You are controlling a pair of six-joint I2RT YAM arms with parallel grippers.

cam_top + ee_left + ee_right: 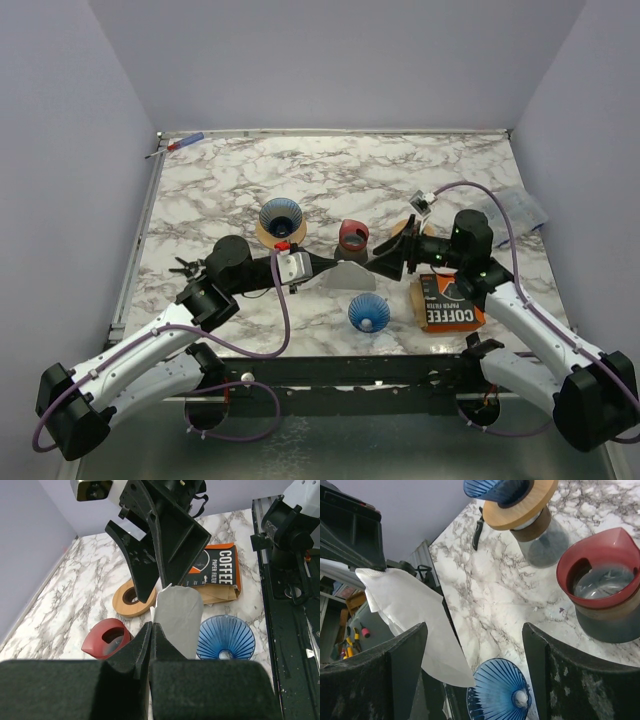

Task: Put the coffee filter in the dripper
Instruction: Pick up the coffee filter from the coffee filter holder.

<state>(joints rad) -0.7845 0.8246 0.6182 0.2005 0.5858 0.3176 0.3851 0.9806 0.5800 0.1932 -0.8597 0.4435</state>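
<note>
While pinching one filter (177, 617) by its upper edge, holding it hanging down in the left gripper (151, 630), jaws pressed flat together on the paper. Facing it from just ahead with the right gripper (380, 262), fingers (400, 665) spread wide and gripping nothing, paper's top reaching close to those tips.

Counting one filter only: white, flattened, fan-shaped, rounded along the top, lightly creased, looking grey in shade from the left wrist.

Counting two blue drippers: one (226, 639), ribbed, sitting loose on the table just below the filter and beside the left gripper's tips; the other (492, 489) sitting in a wooden collar (520, 510) on a glass carafe (545, 540), well beyond the right gripper.

Counting a second wooden ring (131, 600), lying flat near the right gripper's tips.

Counting one red cup (600, 580), standing between carafe and right gripper.

Counting one box of coffee paper filters, lying below the right gripper.
</note>
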